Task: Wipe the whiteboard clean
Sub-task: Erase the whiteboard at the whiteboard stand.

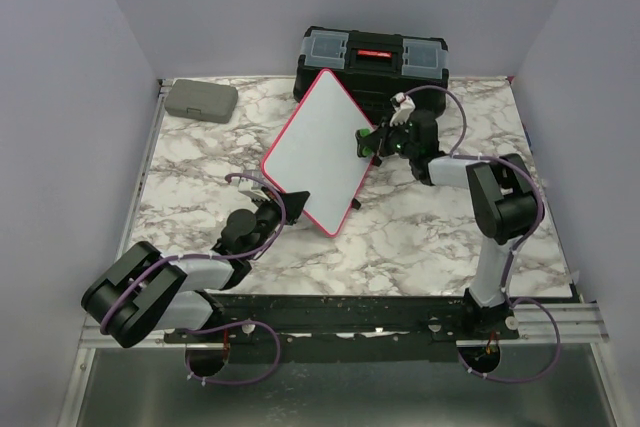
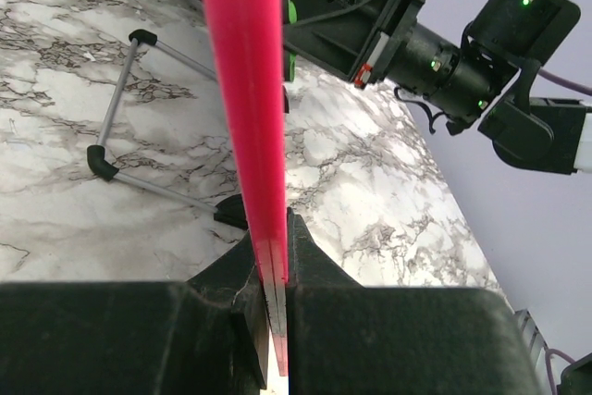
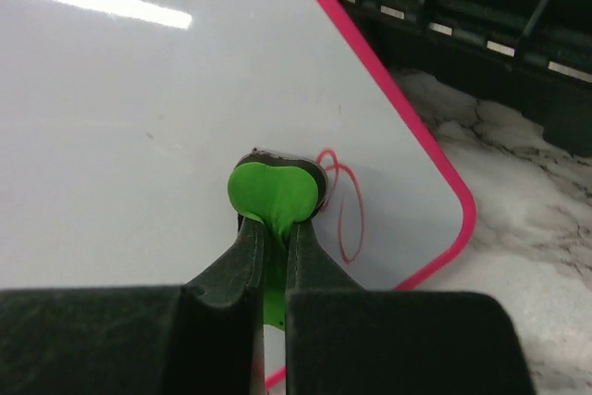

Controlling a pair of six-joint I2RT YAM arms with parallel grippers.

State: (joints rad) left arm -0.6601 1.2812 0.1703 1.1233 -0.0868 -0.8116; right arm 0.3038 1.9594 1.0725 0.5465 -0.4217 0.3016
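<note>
The whiteboard (image 1: pixel 318 152), white with a red-pink frame, stands tilted on the marble table, one corner toward the toolbox. My left gripper (image 1: pixel 287 200) is shut on its lower left edge; in the left wrist view the pink frame (image 2: pixel 242 90) runs down between the closed fingers of the left gripper (image 2: pixel 277 261). My right gripper (image 1: pixel 378 143) is shut on a green eraser (image 3: pixel 275 190) whose dark pad presses on the whiteboard's surface (image 3: pixel 139 117). A red scribble (image 3: pixel 347 215) shows just right of the eraser, near the board's rounded corner.
A black toolbox (image 1: pixel 372 55) stands at the back, right behind the board. A small grey case (image 1: pixel 201 100) lies at the back left. The board's wire stand with black feet (image 2: pixel 120 127) rests on the table under it. White walls close in the sides.
</note>
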